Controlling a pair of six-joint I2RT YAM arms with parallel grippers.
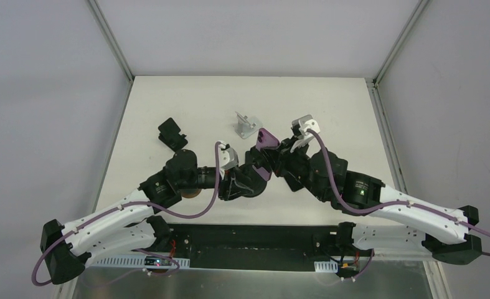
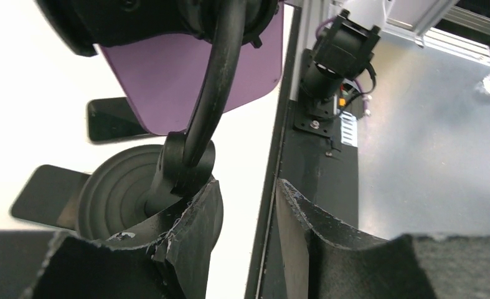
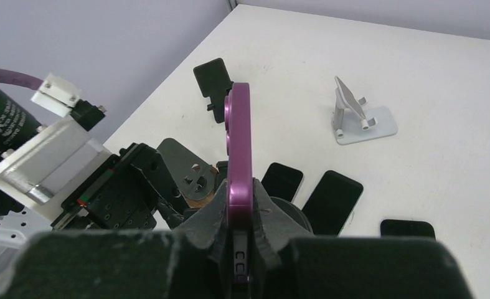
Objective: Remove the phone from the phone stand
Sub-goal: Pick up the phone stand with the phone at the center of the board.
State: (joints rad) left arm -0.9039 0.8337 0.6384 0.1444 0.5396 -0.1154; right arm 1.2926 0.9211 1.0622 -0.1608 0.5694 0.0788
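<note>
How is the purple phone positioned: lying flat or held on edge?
Held on edge. The right wrist view shows the purple phone standing edge-up, its long side clamped in the right tool.

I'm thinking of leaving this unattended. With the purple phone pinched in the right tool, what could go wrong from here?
The right tool grips the phone only by one long side, edge-on, so it might pivot or slip out. The black stand's neck runs close across the phone's back; pulling away could snag it or tip the stand. Several other phones lie on the table beneath, so a drop could hit them.
</note>
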